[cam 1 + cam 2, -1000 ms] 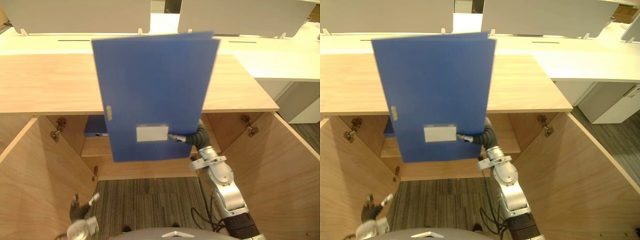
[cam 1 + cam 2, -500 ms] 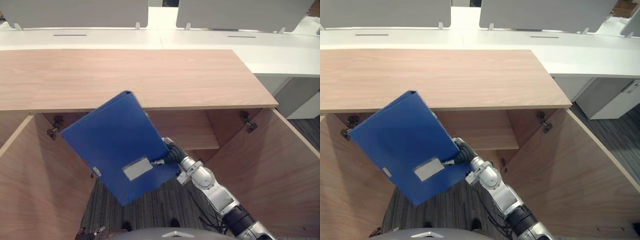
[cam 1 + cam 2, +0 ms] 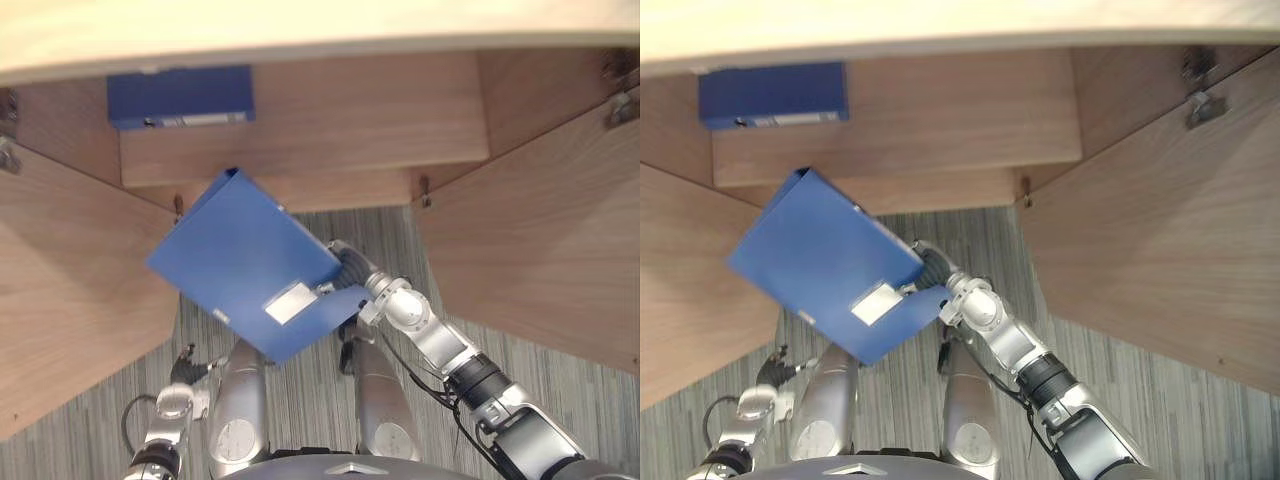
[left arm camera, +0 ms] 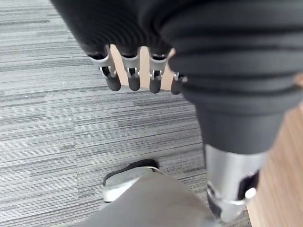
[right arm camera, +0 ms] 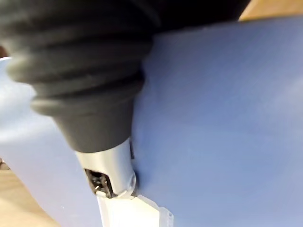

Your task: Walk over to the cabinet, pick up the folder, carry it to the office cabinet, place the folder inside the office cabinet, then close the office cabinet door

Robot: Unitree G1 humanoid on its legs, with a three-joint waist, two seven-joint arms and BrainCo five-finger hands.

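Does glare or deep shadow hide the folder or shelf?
Left eye view: no glare; the folder is evenly lit, the shelf under the cabinet top dimmer, yet the other folder on it reads clearly. Right wrist view: soft shading on the folder, no hotspots.

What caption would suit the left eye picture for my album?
Right robot hand holds a flat blue plastic folder tilted before an open wooden cabinet with a second blue folder shelved inside.
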